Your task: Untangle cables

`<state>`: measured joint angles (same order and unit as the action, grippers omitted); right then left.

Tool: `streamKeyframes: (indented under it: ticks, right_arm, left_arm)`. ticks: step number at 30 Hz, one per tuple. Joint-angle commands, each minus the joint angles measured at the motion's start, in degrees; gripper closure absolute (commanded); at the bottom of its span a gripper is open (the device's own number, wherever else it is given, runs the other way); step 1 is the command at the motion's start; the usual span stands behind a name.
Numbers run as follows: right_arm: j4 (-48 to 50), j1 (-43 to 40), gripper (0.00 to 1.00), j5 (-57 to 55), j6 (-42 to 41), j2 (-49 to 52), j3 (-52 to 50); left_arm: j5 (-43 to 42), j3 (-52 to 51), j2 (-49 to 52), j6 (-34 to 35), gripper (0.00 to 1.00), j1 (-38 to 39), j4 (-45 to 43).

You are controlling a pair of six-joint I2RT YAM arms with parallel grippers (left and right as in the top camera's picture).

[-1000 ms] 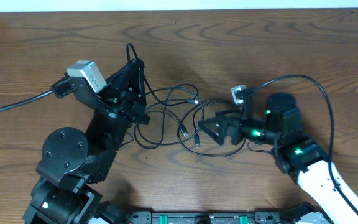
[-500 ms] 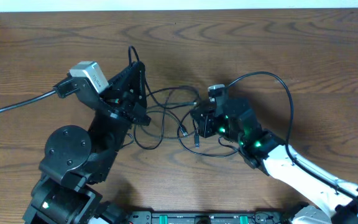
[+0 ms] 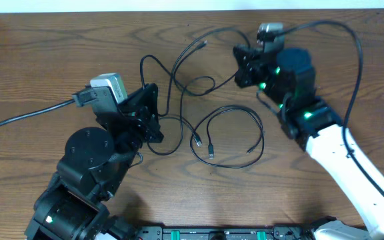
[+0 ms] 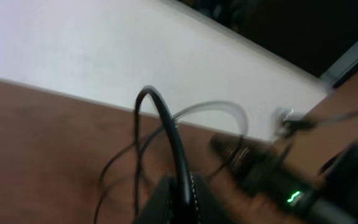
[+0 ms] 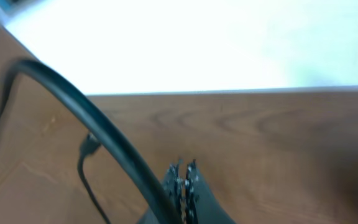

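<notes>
- Wood-grain counter (image 3: 45, 53) across the whole overhead view; white strip along the far edge.
- Left arm (image 3: 89, 157) at near left, reaching toward centre; grey wrist camera (image 3: 109, 87) on its far side; thick black wire (image 3: 19, 119) trailing off left.
- Right arm (image 3: 339, 143), white lower link, entering from near right and reaching to far right-centre; green lights lit on the dark wrist.
- Black cables (image 3: 235, 109) spread between the two arms: one loose open loop lying flat at centre, thinner overlapping loops just left of it beside the left arm, one strand strung far and right toward the right arm.
- Left gripper (image 4: 180, 186): fingers drawn together on a strand of the black cables; strand rising between them in a tall arc, then dropping to the counter.
- Right gripper (image 5: 184, 180): toothed fingers closed tight, no gap visible; strand of the black cables pinched low at their left side, arcing up and away to the left, lifted off the counter.
- Plug ends (image 3: 211, 152) loose on the counter at centre, near edge of the loop; one more at far centre (image 3: 203, 44).
</notes>
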<state>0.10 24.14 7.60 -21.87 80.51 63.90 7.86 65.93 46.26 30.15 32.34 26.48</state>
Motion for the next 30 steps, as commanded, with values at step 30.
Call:
streamKeyframes:
  ticks: [30]
  right_arm:
    - [-52.61, 2.97, 0.99, 14.67, 18.32, 4.68, 12.26]
  left_arm:
    - [-5.81, 0.68, 27.87, -1.81, 0.76, -0.28, 15.78]
